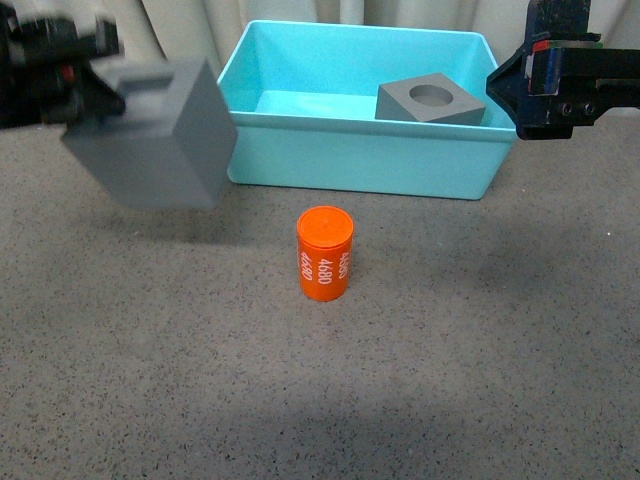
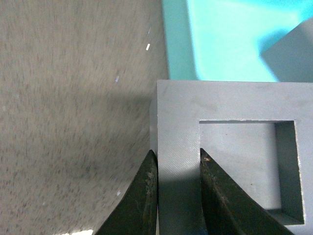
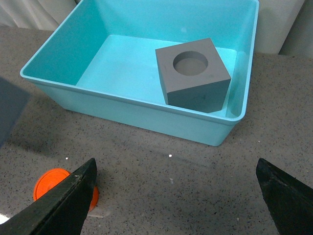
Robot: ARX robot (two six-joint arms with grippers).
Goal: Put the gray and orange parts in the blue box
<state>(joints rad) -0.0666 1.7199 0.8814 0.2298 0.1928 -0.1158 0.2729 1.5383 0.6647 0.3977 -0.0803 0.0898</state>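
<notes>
a gray speckled tabletop (image 1: pixel 480 360) carries the blue box (image 1: pixel 360 160) at the back and an upright orange cylinder (image 1: pixel 325 255) near its front wall.

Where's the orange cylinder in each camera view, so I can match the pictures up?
Front view: the orange cylinder stands upright near the centre, in front of the blue box.
Left wrist view: not in it.
Right wrist view: outside the blue box, partly hidden by one finger of the right tool.
Shared landmark: the blue box, in all three.

Gray speckled tabletop (image 1: pixel 480 350) fills the scene. Pale pleated curtain (image 1: pixel 350 10) along the far edge. Few tiny white specks (image 3: pixel 170 155) on the tabletop, too small to identify.
</notes>
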